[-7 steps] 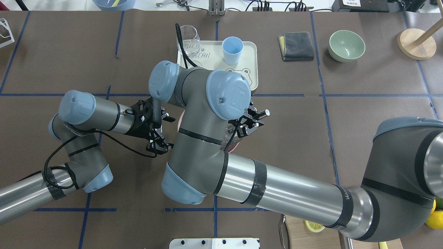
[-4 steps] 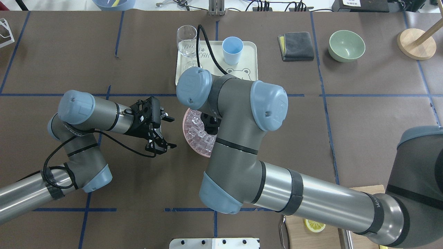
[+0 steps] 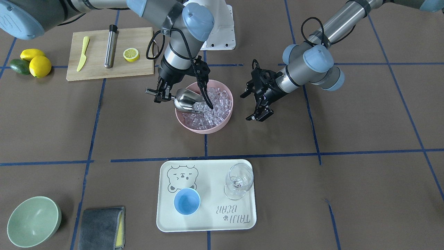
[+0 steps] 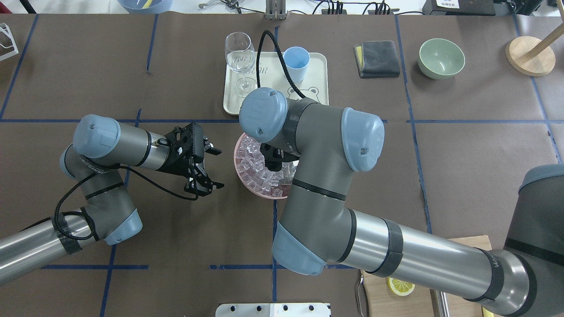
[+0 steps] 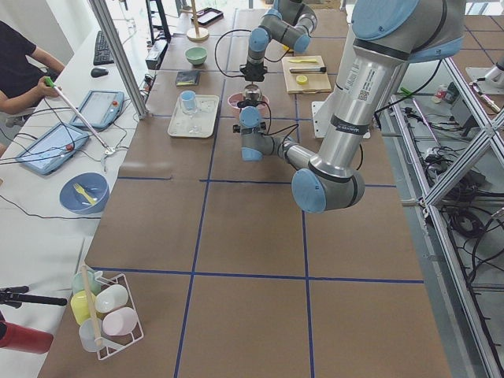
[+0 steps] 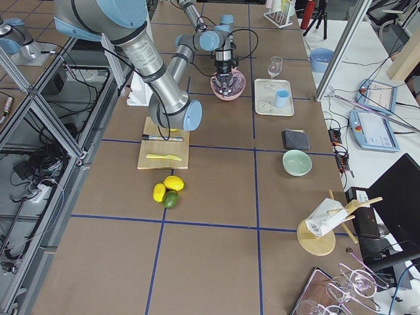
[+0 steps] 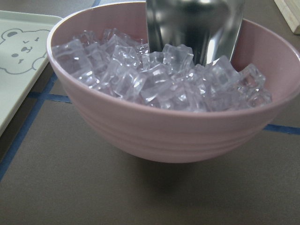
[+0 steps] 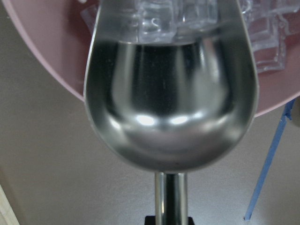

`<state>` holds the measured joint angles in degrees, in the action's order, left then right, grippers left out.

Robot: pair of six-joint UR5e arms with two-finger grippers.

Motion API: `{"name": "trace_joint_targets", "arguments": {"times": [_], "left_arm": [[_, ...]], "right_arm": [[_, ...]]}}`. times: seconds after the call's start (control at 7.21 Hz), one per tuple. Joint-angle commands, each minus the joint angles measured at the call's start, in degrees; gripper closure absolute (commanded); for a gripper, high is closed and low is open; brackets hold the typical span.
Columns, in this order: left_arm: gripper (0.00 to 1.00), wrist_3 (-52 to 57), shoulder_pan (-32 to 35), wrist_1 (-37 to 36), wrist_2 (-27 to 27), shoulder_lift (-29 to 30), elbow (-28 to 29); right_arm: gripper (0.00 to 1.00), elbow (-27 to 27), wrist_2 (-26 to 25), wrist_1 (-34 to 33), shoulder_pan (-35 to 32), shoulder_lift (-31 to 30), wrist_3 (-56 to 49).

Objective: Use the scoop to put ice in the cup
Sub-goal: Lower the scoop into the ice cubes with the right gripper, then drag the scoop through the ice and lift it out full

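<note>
The pink bowl (image 3: 182, 121) holds a heap of ice (image 3: 215, 107). My right gripper (image 3: 161, 95) is shut on the handle of the steel scoop (image 3: 187, 100). The scoop tilts down over the bowl's rim with its front lip in the ice. In the right wrist view the scoop's trough (image 8: 171, 108) is bare, with ice (image 8: 178, 18) at its lip. My left gripper (image 3: 257, 118) is open and empty, beside the bowl and not touching it. The light-blue cup (image 3: 187, 201) stands upright and empty on the white tray (image 3: 208, 222).
A wine glass (image 3: 238, 180) stands on the tray beside the cup. A cutting board (image 3: 138, 71) with a yellow knife, a steel tube and a lemon slice lies behind the bowl. Lemons (image 3: 36, 62), a green bowl (image 3: 33, 220) and a grey cloth (image 3: 100, 227) sit at the edges.
My right arm has swung to the right in the overhead view and uncovered more of the pink bowl. The left arm has hardly moved.
</note>
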<state>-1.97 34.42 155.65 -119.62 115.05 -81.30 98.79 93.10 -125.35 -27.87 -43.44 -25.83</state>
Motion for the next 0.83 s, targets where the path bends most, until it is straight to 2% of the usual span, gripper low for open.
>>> {"name": "trace_joint_targets", "arguments": {"times": [0.0,0.42,0.69], "left_arm": [[0.00,0.03,0.03,-0.09,0.00,-0.09,0.00],[0.00,0.12,0.12,-0.09,0.00,-0.18,0.00],[0.00,0.21,0.29,-0.09,0.00,-0.27,0.00]], "right_arm": [[1.00,4.12,4.53,7.72,-1.65,-5.76,0.43],[1.00,4.30,8.22,14.58,-2.19,-7.44,3.40],[1.00,4.30,10.17,22.03,-2.27,-10.68,5.60]]}}
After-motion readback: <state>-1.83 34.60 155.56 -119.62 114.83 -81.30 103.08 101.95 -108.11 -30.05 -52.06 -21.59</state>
